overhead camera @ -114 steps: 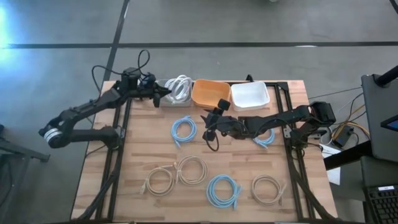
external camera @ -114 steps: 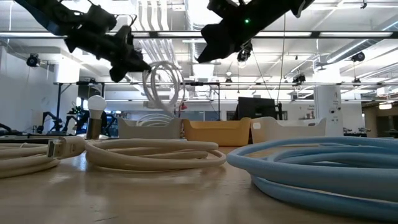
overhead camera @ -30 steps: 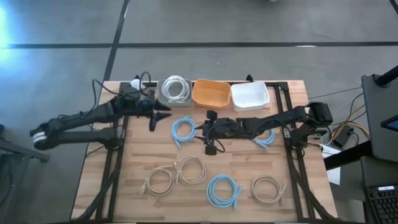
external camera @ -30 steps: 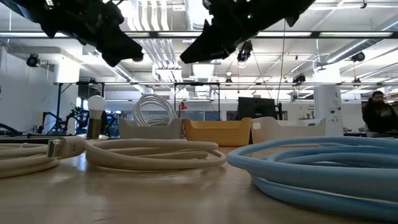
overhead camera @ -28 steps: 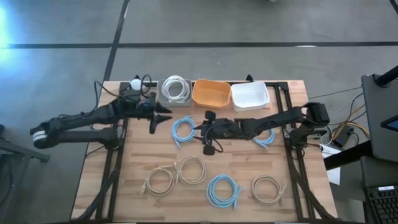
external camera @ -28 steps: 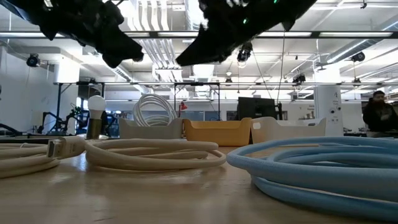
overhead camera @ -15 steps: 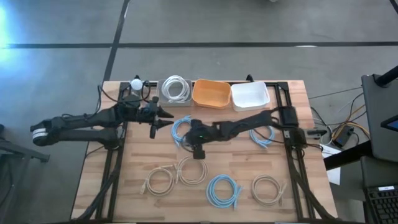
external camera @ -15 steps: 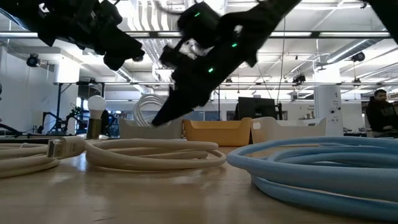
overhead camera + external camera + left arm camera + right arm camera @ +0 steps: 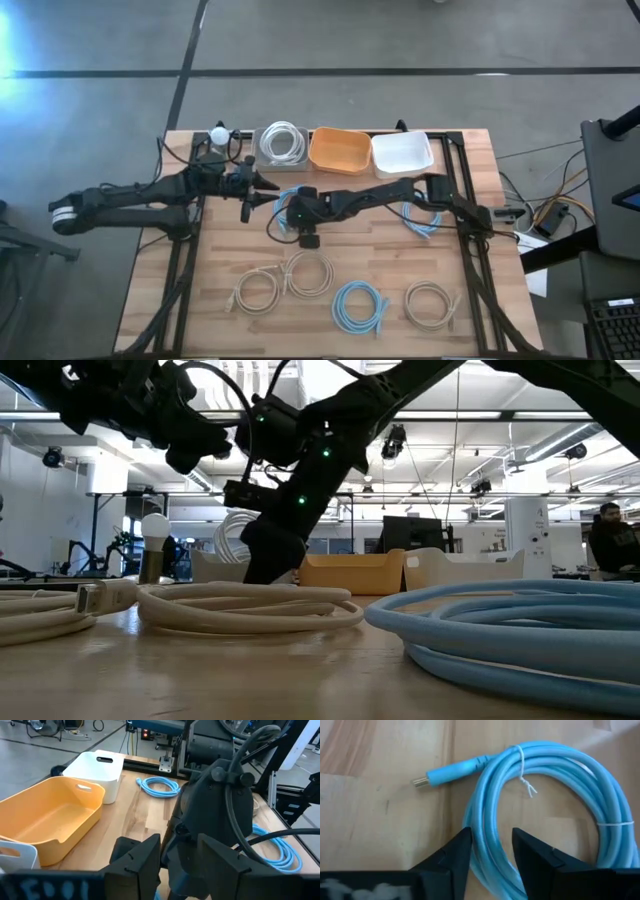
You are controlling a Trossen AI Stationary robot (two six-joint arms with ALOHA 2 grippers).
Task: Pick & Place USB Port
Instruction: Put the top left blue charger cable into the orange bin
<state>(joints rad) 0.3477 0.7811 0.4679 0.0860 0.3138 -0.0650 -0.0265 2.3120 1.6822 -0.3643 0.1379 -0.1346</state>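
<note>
Directly beneath the right gripper, its dark fingers spread apart, lies a coiled blue cable, smooth and glossy, bound with thin white ties, its metal plug resting on the pale wood-grain table. Beyond it stand an orange bin, a white bin and a grey tray holding a white cable. Just beside it hovers the left gripper, fingers parted, its arm held high.

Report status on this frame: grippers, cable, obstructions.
Right gripper open, straddling the blue cable coil on the table. Left gripper open, empty, hovering close beside the right arm. White cable in grey bin. Nothing blocking the coil.
</note>
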